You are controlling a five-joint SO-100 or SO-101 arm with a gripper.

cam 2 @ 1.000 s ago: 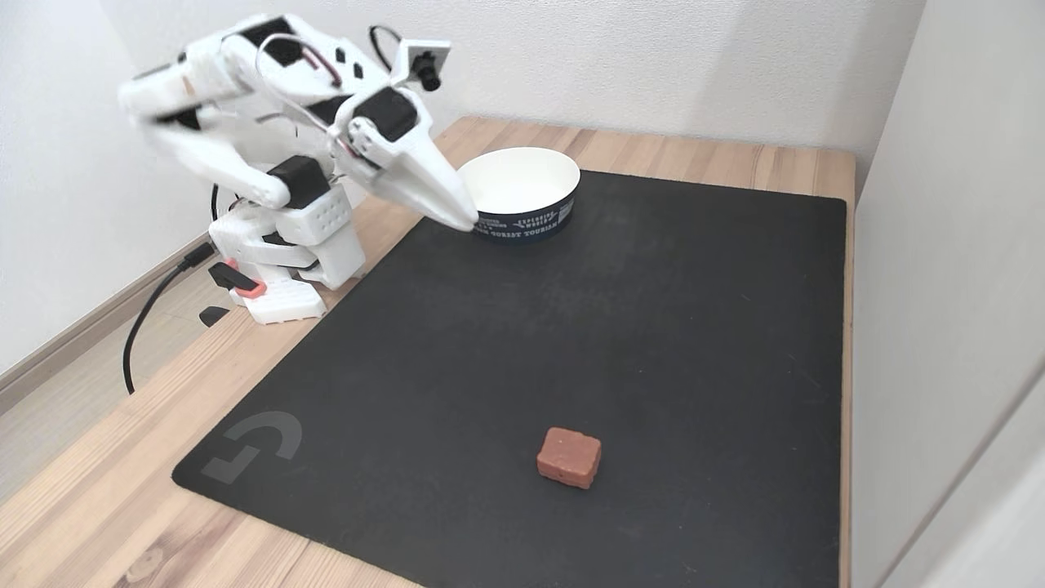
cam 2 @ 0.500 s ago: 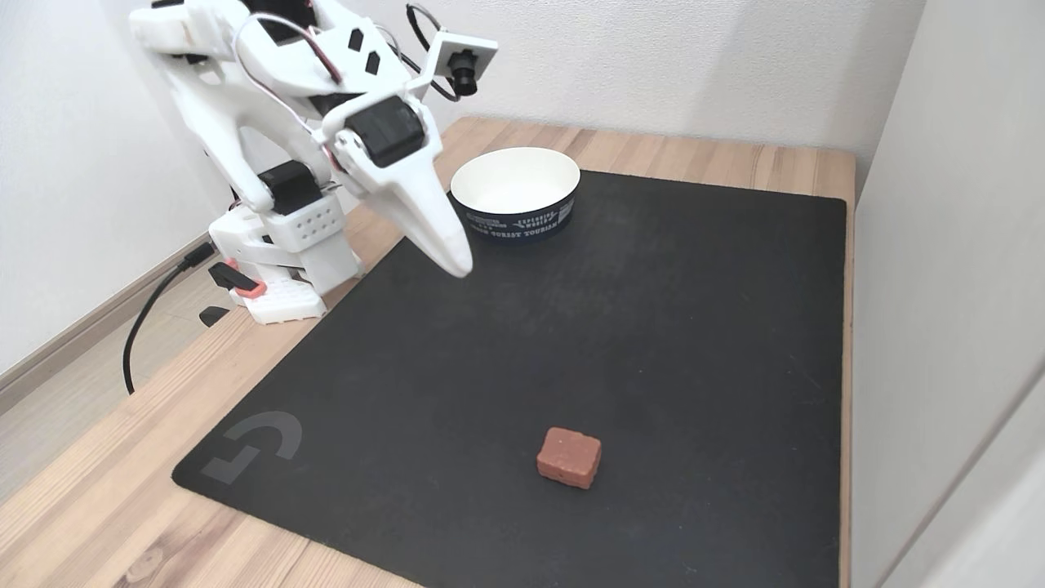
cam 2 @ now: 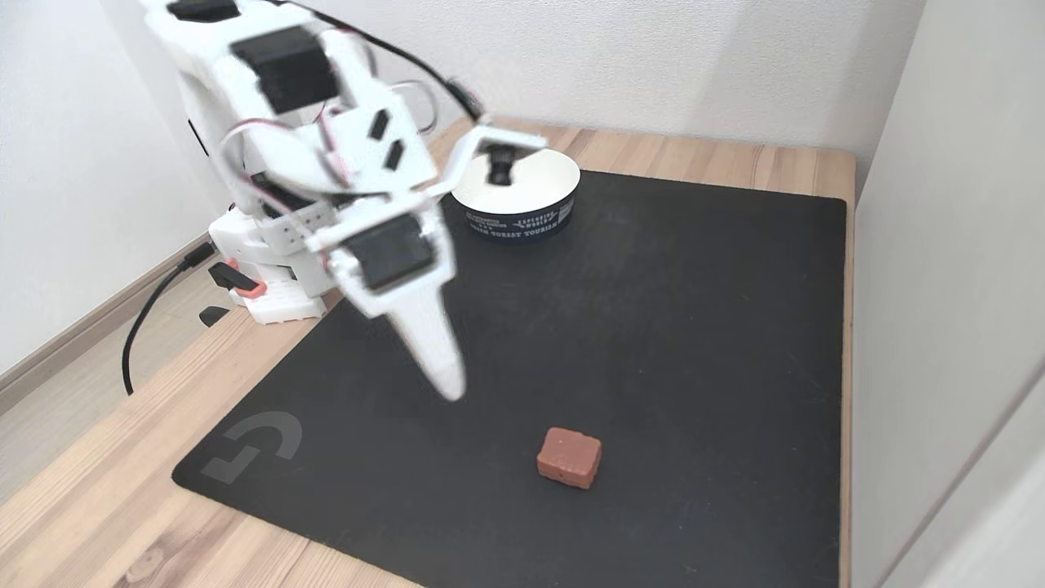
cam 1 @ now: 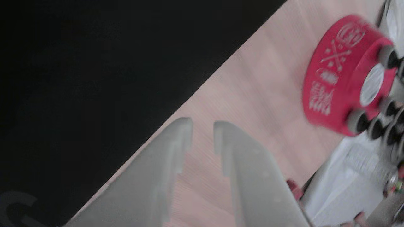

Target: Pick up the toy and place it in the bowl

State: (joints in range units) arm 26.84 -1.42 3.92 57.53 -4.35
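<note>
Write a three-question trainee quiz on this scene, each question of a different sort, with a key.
1. True or false: the toy lies inside the bowl.
2. In the fixed view, what does the toy rest on? A) bare wood B) black mat C) the bowl
3. Fill in: in the other view, the claw holds ____.

Key: 1. False; it lies on the mat, apart from the bowl. 2. B. 3. Nothing; a gap shows between the fingers.

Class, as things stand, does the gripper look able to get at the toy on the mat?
Probably yes. The toy lies alone on the black mat, nothing between it and the gripper hanging above the mat; the bowl sits far behind.
</note>
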